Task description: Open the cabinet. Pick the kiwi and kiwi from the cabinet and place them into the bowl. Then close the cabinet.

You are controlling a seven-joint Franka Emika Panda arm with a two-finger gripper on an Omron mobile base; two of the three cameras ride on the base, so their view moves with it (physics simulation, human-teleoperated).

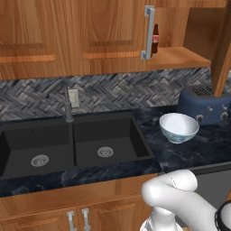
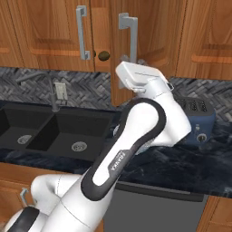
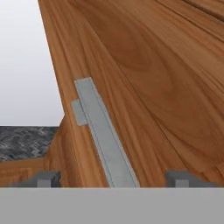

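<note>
- Two doors on the cabinet (image 2: 59,31), and the right-hand one is swung partly out; in the left base view its edge stands clear of the shelf, with a cola bottle (image 1: 155,39) showing inside.
- The tool (image 3: 111,179) sits right at the open door's bar handle (image 3: 103,135), fingertips (image 3: 46,178) spread wide to either side of the bar, gripping nothing.
- One kiwi (image 2: 104,55) peeps through the gap between the doors in the right base view, a small dark oval low on the shelf; I cannot make out the second.
- That fruit should be light and a little soft, with a rounded skin that could roll or squirt out. I'd pinch it across its short middle, gently, fingers level with the shelf.
- The door is stiff wood on hinges: it will swing, not lift, so the rigid metal bar is the place to pull or push.
- The bowl (image 1: 178,127) waits on the dark table (image 1: 198,149) just in front of the blue toaster (image 1: 205,106), to the right of the sink (image 1: 67,144). Glossy and probably breakable, so the fruit wants lowering in, not dropping.
</note>
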